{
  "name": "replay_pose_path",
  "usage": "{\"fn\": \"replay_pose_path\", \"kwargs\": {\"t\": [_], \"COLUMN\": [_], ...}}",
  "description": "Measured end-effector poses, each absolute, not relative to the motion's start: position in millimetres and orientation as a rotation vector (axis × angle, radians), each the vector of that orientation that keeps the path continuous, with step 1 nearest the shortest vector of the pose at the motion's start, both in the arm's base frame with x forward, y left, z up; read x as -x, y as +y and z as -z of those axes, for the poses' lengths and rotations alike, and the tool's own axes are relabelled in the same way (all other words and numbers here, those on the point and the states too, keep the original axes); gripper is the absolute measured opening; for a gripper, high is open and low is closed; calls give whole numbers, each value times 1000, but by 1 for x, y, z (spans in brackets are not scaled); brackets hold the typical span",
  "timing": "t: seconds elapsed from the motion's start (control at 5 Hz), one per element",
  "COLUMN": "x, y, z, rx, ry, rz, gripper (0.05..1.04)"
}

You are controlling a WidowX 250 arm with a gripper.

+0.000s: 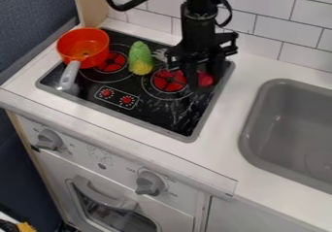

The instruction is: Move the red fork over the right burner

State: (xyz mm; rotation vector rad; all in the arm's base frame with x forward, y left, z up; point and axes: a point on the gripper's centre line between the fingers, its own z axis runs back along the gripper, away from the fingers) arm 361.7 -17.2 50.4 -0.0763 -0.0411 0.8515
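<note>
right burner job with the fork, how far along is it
Not done yet: the pincer is down over the stove, at the red piece that is probably the fork. In hand: contact seems likely, but I can't tell whether it is gripped. Left: the red piece lies right of the right burner's red centre, so it probably needs shifting left, then letting go.

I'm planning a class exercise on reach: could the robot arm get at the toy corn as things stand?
Probably yes: the corn lies uncovered on the stove, near the gripper, with the pot beside it, not over it. I can't tell if the red item at the gripper keeps it busy.
</note>
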Motion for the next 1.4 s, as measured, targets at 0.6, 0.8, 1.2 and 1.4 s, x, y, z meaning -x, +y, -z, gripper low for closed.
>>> {"fn": "replay_pose_path", "kwargs": {"t": [0.6, 0.8, 1.2, 1.4], "x": [-387, -392, -380, -360], "y": [33, 43, 44, 34], "z": [-51, -50, -36, -31], "rx": [14, 6, -15, -14], "ry": [-104, -119, -67, -6], "rz": [-983, -1010, -1023, -1024], "gripper": [463, 463, 463, 463]}}
